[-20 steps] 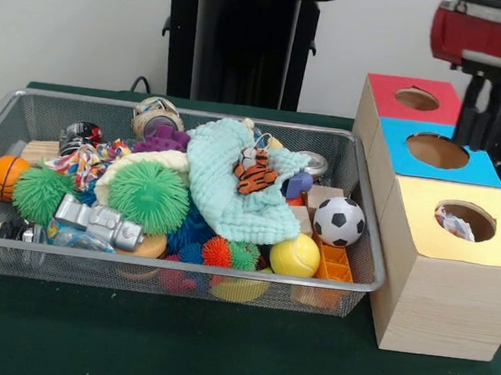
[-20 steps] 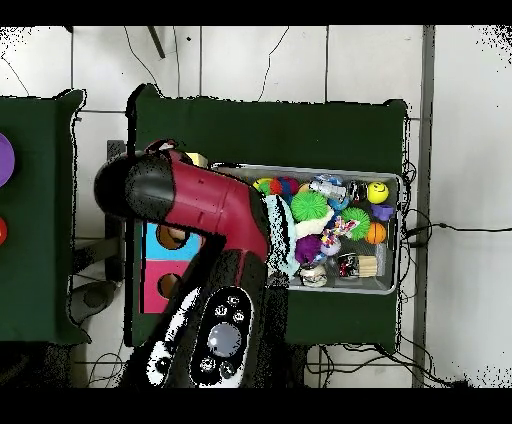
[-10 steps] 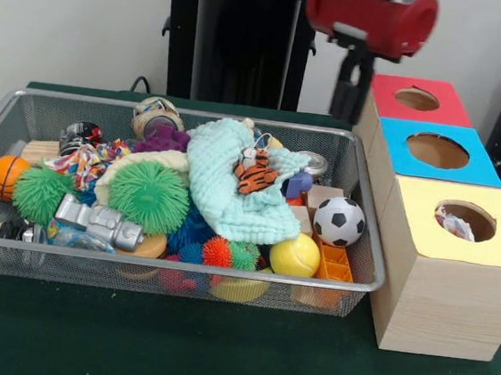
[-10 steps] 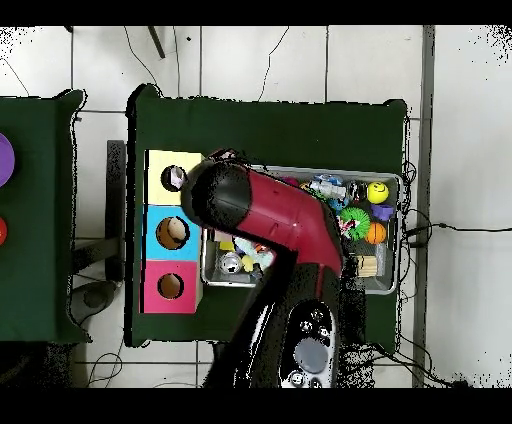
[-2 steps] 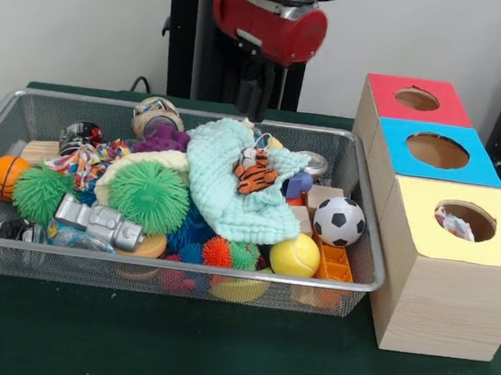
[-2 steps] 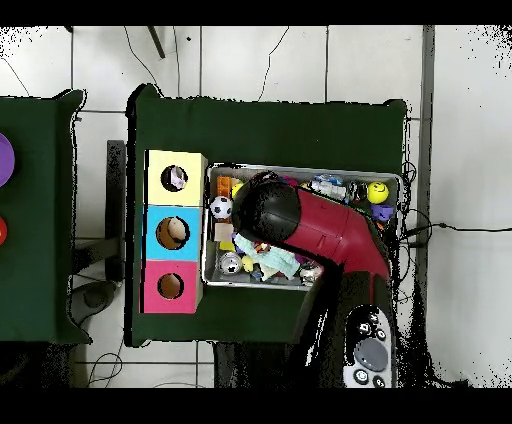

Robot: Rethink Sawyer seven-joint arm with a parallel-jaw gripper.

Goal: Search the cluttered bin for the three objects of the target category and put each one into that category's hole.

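The gripper (image 5: 253, 107) has moved from the boxes back above the wire bin (image 5: 365, 244), over the mint cloth (image 5: 228, 190), ready to search again; whether its fingers are apart, I cannot tell.

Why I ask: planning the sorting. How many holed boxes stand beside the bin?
3, in a row: yellow box nearest the front camera, blue box in the middle, red box farthest. None seems hidden.

Front view is taken low and close across the table; overhead is taken from high up, straight down, seemingly rotated half round. Wire bin (image 5: 365, 219) (image 6: 212, 278) and hole boxes (image 5: 441, 288) (image 6: 152, 235) are shared.
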